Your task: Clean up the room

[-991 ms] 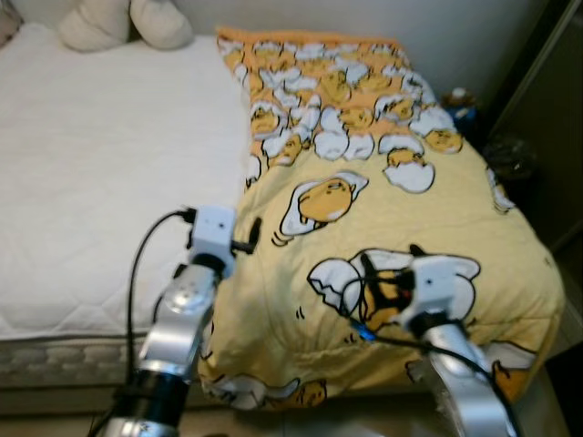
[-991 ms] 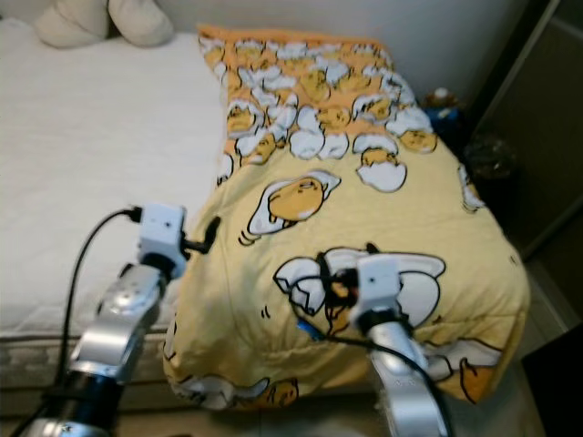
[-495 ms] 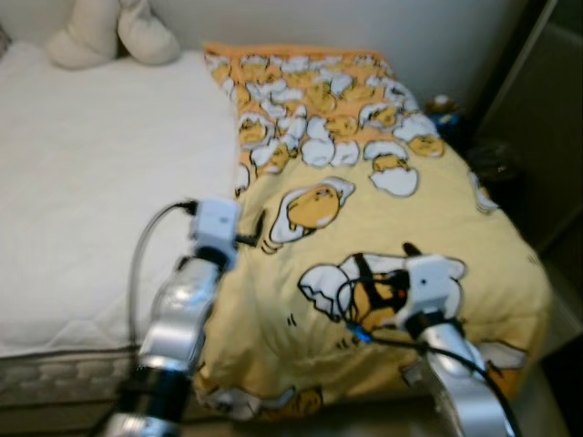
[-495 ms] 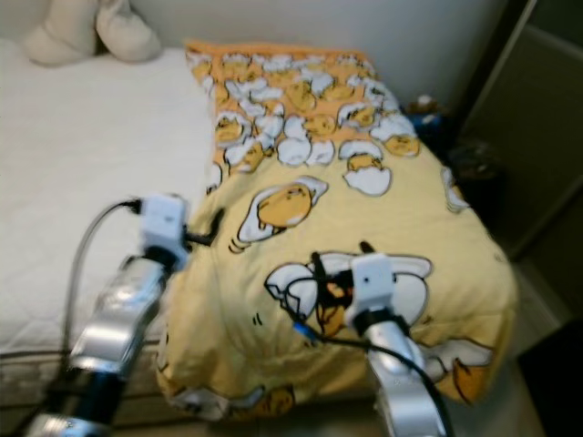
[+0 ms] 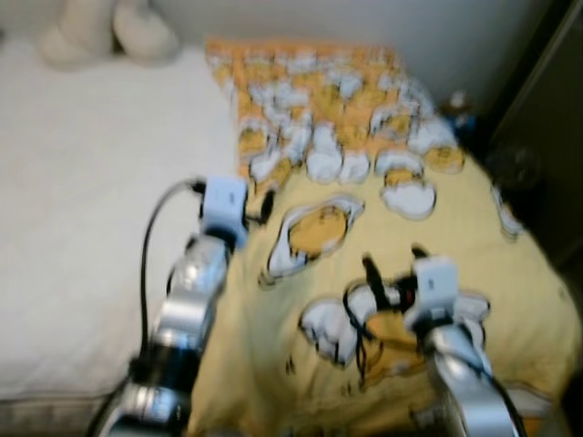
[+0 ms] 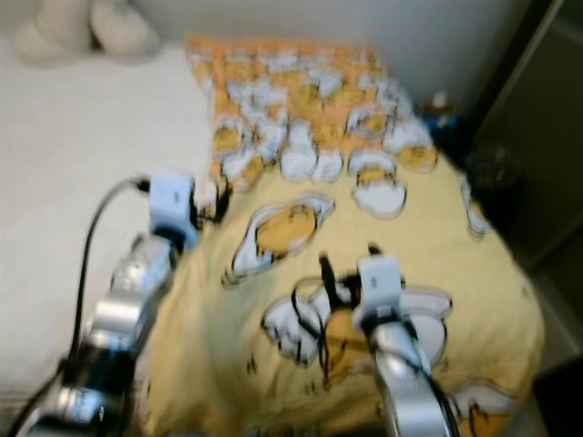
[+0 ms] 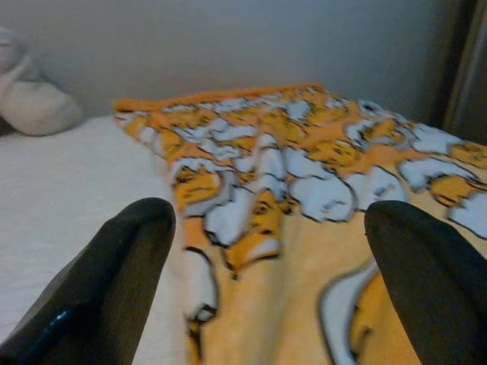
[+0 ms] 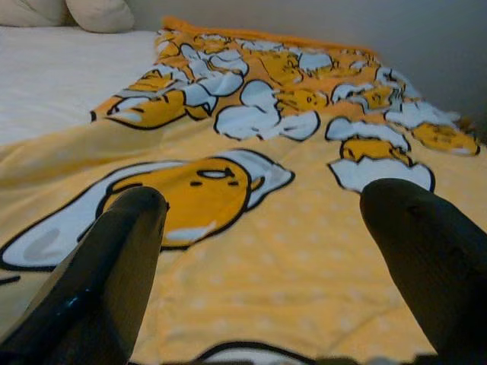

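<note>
We're over the bed (image 5: 82, 209), both arms out. Our left gripper (image 7: 266, 281) is spread wide, nothing between its jaws; the yellow blanket (image 5: 392, 228) has its edge just ahead of them. Our right gripper (image 8: 262, 266), released too, hovers above the blanket's middle. The blanket lies spread out on one side, not yet grasped, so tidying looks barely begun.

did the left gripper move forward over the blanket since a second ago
Yes. The left gripper has edged up the blanket, from beside the big egg print to level with its top.
</note>
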